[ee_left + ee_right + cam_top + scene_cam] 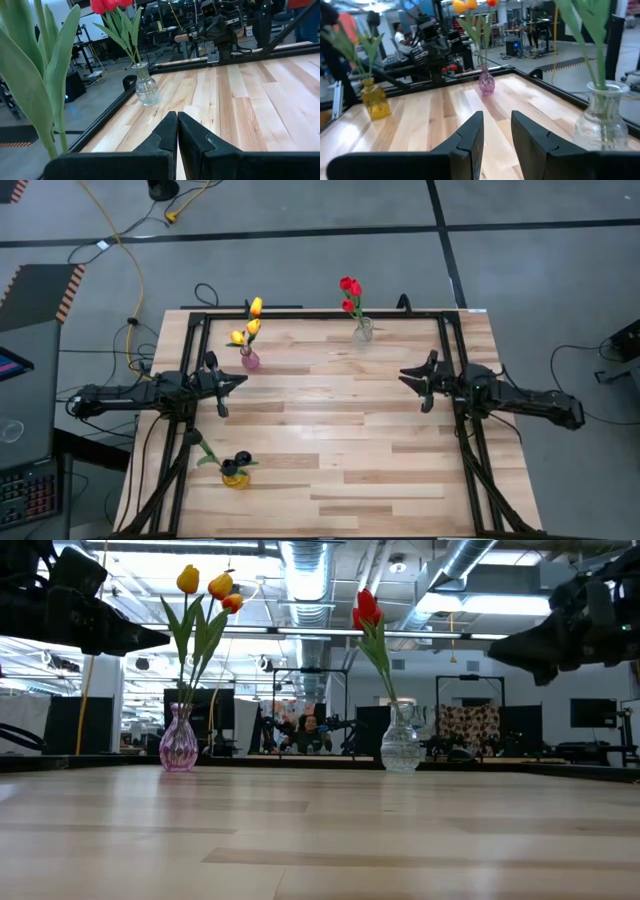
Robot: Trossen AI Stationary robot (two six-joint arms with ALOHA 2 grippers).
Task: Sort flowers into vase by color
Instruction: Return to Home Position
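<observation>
Nearest, on the left, a yellow vase [236, 479] is holding black tulips [236, 465], their heads too bunched to count. Midway, the left gripper [177, 116] is hovering pinched together and empty, and the right gripper [497, 115] is hovering slightly parted and empty. Farther off, a purple vase [250, 361] is carrying three yellow tulips [254, 326]. Farthest, a transparent vase [362, 332] is carrying three red tulips [350, 288].

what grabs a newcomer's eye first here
Red tulips in a clear vase stand at the table's far edge, yellow tulips in a purple vase left of them. A yellow vase with dark tulips stands nearer, on the left; the left gripper, shut, and right gripper, open, hover at the sides.
</observation>
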